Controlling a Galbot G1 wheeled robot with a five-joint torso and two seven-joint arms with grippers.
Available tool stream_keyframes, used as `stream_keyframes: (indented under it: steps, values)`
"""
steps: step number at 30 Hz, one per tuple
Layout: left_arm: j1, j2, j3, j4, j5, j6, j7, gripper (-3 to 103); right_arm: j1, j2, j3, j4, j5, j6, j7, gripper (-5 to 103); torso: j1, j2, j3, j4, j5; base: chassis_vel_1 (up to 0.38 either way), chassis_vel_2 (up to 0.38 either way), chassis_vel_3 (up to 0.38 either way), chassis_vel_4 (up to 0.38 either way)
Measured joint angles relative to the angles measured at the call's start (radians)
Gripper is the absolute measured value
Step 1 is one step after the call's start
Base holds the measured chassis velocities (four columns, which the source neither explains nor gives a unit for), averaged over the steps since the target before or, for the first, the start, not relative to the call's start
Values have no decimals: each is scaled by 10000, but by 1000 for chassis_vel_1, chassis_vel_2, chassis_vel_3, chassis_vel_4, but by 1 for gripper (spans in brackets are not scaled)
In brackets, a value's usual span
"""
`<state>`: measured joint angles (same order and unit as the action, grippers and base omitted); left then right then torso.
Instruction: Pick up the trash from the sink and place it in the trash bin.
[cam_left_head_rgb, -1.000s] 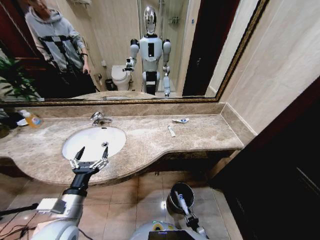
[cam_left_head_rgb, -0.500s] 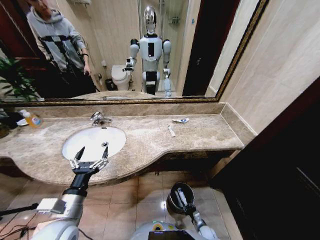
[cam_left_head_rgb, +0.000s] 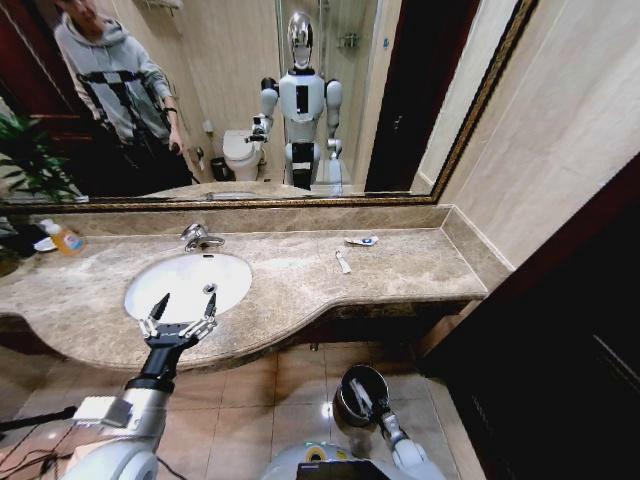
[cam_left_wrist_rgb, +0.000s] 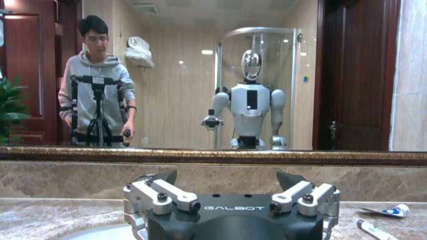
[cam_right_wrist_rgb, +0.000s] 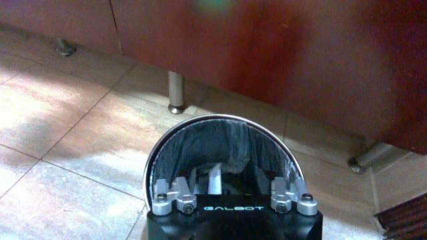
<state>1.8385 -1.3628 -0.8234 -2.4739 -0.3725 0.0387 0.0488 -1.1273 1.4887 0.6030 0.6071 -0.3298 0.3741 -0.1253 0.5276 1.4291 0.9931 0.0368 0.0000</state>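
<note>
**Right arm at the bin with a tube; left arm idle over the basin**

Since the earlier head frames the right gripper has moved slightly down and sideways, staying over the mouth of the trash bin; the white tube it carried goes with it. Nothing else has shifted: left gripper is where it was, lower left of the frame, fingers spread and empty above the near edge of the sink.

Right wrist view: bin rim sits directly ahead of the gripper, dark liner beneath, a pale strip between the jaws. You appear to be opening the jaws to release the tube, though the view is tight.

Step in hand, as I judge it: the drop. Keep the gripper centred over the opening, well inside the shiny rim, and open fully only once the tube's lower end points into the liner; a release near the rim risks a bounce onto the floor tiles.

Remaining trash: one tube and one sachet with blue marking lie on the marble counter, right of the basin, upper centre of the head frame, well apart from both grippers.
</note>
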Motion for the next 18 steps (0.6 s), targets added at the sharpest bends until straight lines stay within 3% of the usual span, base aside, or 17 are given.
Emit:
stream_keyframes:
  steps: [4, 8, 11, 18]
  values:
    - [0, 0, 0, 0, 0, 0, -1, 100, 77, 15, 6, -195, 0, 210, 235, 72, 0, 0, 0, 0, 0, 0, 0, 0, 0]
    - [0, 0, 0, 0, 0, 0, 0, 100, 44, 38, 12, -208, 179, 275, 366, 93, 0, 0, 0, 0, 0, 0, 0, 0, 0]
    - [0, 0, 0, 0, 0, 0, 0, 100, -7, 89, 10, -141, 568, 262, 390, 99, 0, 0, 0, 0, 0, 0, 0, 0, 0]
    - [0, 0, 0, -1, 0, 0, 0, 100, -155, 87, 13, 80, 799, 247, 450, 100, 0, 0, 0, 0, 1, 0, 0, 0, 0]
